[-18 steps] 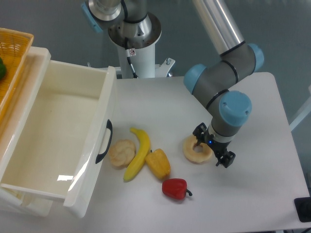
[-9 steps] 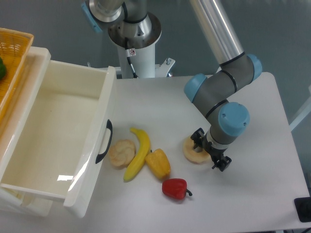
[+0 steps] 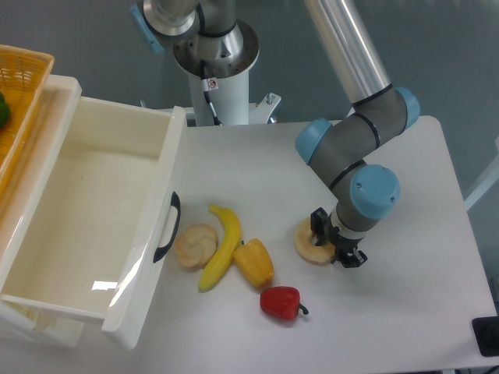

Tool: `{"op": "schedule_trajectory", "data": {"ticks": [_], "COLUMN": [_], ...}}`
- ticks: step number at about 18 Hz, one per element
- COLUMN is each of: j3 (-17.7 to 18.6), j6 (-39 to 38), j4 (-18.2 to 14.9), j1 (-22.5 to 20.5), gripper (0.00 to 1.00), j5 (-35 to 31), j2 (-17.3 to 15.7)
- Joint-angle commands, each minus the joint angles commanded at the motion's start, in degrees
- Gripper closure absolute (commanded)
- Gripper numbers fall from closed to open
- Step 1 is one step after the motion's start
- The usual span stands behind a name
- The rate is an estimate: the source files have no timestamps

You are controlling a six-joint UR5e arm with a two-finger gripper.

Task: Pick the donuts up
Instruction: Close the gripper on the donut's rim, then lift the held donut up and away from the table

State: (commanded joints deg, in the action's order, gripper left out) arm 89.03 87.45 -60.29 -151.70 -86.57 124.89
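1. At the far left of the frame sits an open white drawer with a black handle; it takes no part in the grasp.

2. Left of centre, low in the frame, lie a round tan bun, a banana and a yellow pepper, with a red pepper below them. All are apart from the target.

3. Right of centre, the donuts lie flat on the white table, hole facing up. Being a ring, the piece has no long axis and points no particular way, so any line across it serves equally.

4. The gripper is down over the right-hand part of the ring. One dark finger shows at the upper right of the ring near the hole, the other at the ring's lower right edge.

5. The fingers stand close about that right side of the ring; whether they already press on it I cannot tell, since the wrist hides the contact.

6. My judgement: the coming move turns on the ring's right wall sitting between the fingers, so closing fully and lifting straight up should carry it.
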Motion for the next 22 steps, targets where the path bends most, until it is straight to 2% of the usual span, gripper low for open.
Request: {"op": "schedule_trajectory", "data": {"ticks": [2,3,8,11,19,22], "j3": [0.0,-0.2,-5.4,-7.9,-18.4,-21.6], "j6": [-0.1,-0.2,0.3,3.2,3.5,3.5], "j4": [0.0,0.0,-0.4,-0.8,-6.1,-11.1], "j1": [0.0,0.0,-0.9,-1.4,-1.4,-1.4], "gripper": [0.99,1.00,1.00,1.00,1.00,1.00], "j5": [0.0,0.0,-0.3,-0.5,-1.3,-1.4], "j2": [-0.1,-0.2,-0.6,-0.4,1.4,1.5]}}
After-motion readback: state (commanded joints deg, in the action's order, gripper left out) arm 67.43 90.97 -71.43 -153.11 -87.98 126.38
